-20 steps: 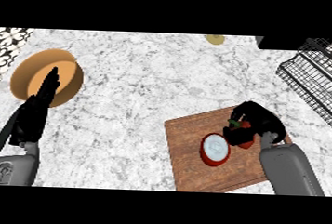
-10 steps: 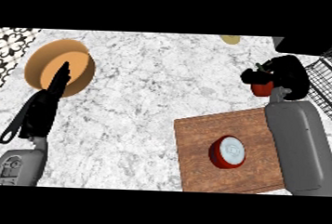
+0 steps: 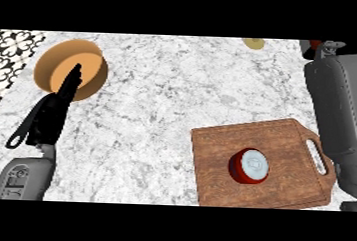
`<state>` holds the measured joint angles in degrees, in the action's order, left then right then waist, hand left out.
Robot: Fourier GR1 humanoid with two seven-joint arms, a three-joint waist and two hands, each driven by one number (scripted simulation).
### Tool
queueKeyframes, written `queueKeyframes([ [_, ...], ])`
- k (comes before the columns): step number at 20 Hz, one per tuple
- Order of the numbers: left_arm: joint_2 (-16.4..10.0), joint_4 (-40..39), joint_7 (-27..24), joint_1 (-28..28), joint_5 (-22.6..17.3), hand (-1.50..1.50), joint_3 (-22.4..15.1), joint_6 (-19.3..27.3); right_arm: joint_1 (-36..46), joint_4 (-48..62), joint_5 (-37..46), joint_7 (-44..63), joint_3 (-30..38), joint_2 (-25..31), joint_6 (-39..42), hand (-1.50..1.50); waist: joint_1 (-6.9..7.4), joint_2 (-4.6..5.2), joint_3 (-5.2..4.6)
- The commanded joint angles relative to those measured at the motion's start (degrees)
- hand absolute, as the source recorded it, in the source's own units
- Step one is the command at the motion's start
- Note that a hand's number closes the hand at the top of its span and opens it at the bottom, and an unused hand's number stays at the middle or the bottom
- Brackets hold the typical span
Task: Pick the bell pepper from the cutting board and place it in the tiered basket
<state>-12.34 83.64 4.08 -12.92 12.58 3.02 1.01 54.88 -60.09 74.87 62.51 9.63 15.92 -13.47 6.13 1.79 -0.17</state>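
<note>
No pepper on cutting board (image 3: 280, 141) — transfer step, I judge. My right hand (image 3: 317, 45), far right edge: grip untellable; left hand (image 3: 53, 110) lies open. Next — release over basket.

surface: counter (image 3: 175, 92) of white marble with grey veining, fills nearly the whole view | far left: strip of black-and-white floral-pattern tiles (image 3: 10, 51), running diagonally along counter's edge | light: even, flat across the top

White marble counter (image 3: 168, 92), tan round bowl (image 3: 54, 70) at 10 o'clock, small tan disc (image 3: 252, 43) at 1 o'clock, red-rimmed pale-centred round item (image 3: 249, 165) at 4 o'clock, black-and-white patterned tile (image 3: 10, 51) far 10 o'clock corner
</note>
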Motion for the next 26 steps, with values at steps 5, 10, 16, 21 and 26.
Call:
queueKeyframes([
  [5, -0.22, 1.81, 1.28, 0.78, 0.14, 0.0, 0.29, 0.22, 14.74, 17.87, 12.96, 9.93, 2.45, 4.56, -0.14, 1.5, -1.32, -0.64, 0.11],
  [10, -0.8, -1.29, -0.55, -0.08, -0.35, 0.0, 1.93, 0.26, 19.77, 24.4, 8.97, 3.63, 8.15, 6.2, -5.25, 1.5, -3.07, -0.72, 0.17],
  [16, 0.09, -0.93, 2.02, -0.9, -0.03, 0.0, 2.07, 1.22, 20.97, 34.15, 10.24, -1.97, 9.64, 9.45, -6.95, 1.5, -3.7, -0.81, 0.18],
  [21, 1.69, 1.37, 2.77, 1.86, 1.55, 0.0, -0.1, 2.12, 19.65, 39.39, 16.25, -0.65, 6.74, 14.74, -2.5, 1.5, -3.47, -0.88, 0.18],
  [26, 0.41, 2.37, 1.54, 2.34, 0.53, 0.0, 1.44, 1.46, 17.38, 44.19, 19.3, 0.39, 5.6, 18.71, 0.13, 1.5, -3.44, -0.82, 0.19],
])
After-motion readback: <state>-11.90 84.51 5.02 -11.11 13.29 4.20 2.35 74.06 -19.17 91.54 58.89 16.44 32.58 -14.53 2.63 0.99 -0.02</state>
